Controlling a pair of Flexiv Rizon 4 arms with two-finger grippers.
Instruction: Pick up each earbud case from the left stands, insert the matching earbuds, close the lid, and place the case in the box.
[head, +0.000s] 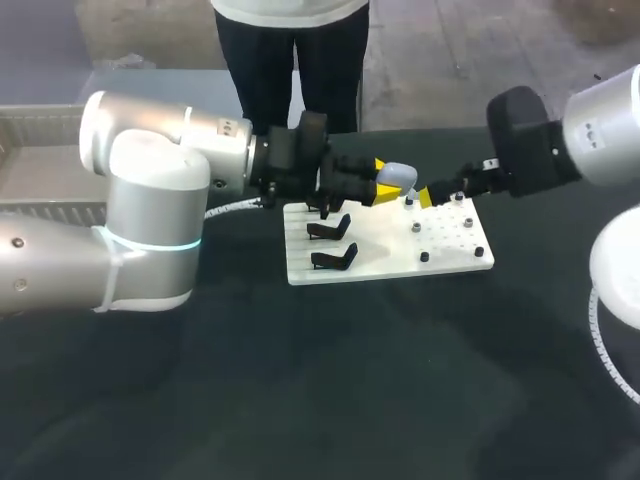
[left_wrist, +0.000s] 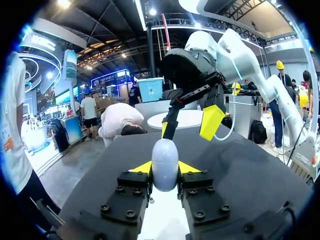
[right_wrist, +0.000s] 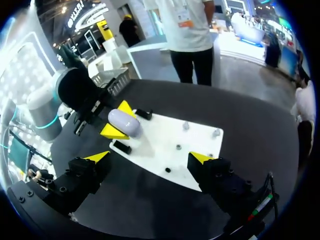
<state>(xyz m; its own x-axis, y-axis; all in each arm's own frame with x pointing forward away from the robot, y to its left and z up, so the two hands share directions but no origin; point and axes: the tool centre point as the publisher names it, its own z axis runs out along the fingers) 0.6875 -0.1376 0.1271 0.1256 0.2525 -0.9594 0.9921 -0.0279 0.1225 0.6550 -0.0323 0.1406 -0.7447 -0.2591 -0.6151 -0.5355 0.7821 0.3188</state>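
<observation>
My left gripper is shut on a pale grey earbud case, lid closed, held above the back edge of the white board. In the left wrist view the case stands upright between the yellow fingertips. My right gripper is open just right of the case, not touching it; it faces the case with its jaws wide apart. From the right wrist, the case lies ahead of my open right gripper. Two empty black stands sit on the board's left part.
Small dark earbuds or pegs dot the board's right half. A grey box sits at the far left behind my left arm. The dark tabletop stretches in front of the board.
</observation>
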